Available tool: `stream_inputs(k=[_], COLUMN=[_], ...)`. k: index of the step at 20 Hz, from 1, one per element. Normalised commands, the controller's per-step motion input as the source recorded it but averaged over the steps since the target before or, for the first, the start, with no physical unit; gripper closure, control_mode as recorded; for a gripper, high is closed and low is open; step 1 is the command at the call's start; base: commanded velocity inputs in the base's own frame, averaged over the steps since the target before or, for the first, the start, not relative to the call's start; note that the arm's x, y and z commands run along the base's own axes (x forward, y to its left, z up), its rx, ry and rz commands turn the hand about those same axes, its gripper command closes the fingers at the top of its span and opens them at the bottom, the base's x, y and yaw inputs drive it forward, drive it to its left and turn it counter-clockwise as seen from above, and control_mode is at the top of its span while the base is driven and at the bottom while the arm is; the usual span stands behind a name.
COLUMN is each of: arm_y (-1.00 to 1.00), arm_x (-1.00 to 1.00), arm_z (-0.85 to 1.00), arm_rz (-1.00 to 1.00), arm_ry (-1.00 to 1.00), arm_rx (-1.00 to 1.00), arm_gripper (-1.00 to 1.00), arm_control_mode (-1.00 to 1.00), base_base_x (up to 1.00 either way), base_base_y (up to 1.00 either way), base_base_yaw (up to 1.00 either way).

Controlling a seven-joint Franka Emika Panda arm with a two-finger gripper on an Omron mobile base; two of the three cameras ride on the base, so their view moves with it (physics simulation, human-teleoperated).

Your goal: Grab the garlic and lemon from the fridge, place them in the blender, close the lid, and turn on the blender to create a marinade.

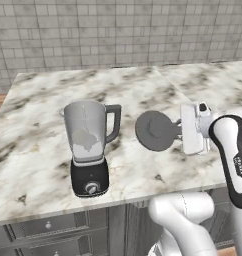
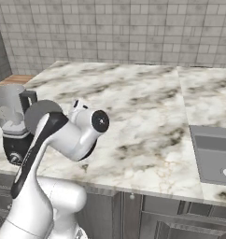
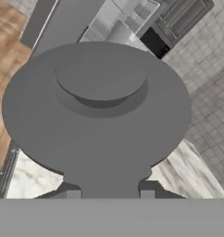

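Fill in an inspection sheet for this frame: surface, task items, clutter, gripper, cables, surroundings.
Surface: grey-veined white marble counter, dark cabinet fronts below.
Job's things: blender with black dial base and clear tapered jar stands upright near the counter's front edge, jar top open, pale contents inside. Round dark grey lid is held in the air to the right of the jar, gripped by its side tab.
Clutter: nothing seen.
Gripper: white two-finger gripper shut on the lid's tab.
Cables: nothing seen.
Surroundings: grey tiled wall behind; recessed grey sink at the counter's right end.
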Motion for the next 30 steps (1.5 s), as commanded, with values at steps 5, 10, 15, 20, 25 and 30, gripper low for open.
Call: stream_inputs(k=[5, 10, 15, 20, 25, 30], arm_y=[0.73, 0.66, 0.61, 0.60, 0.57, 0.52], arm_x=[0.00, 0.04, 0.54, 0.61, 0.45, 0.42], arm_z=[0.84, 0.67, 0.54, 0.21, 0.00, -0.06], arm_rz=[0.02, 0.00, 0.00, 0.00, -0.02, -0.06], arm_ry=[0.00, 0.00, 0.12, 0.32, 0.31, 0.16], arm_rx=[0.06, 0.05, 0.00, -0.10, -0.21, -0.16], arm_gripper=[1.00, 1.00, 1.00, 1.00, 1.00, 1.00], arm_control_mode=[-1.00, -1.00, -1.00, -1.00, -1.00, -1.00], base_base_x=[0.00, 0.00, 0.00, 0.00, 0.00, 0.00], base_base_y=[0.00, 0.00, 0.00, 0.00, 0.00, 0.00], base_base_yaw=[0.00, 0.00, 0.00, 0.00, 0.00, 0.00])
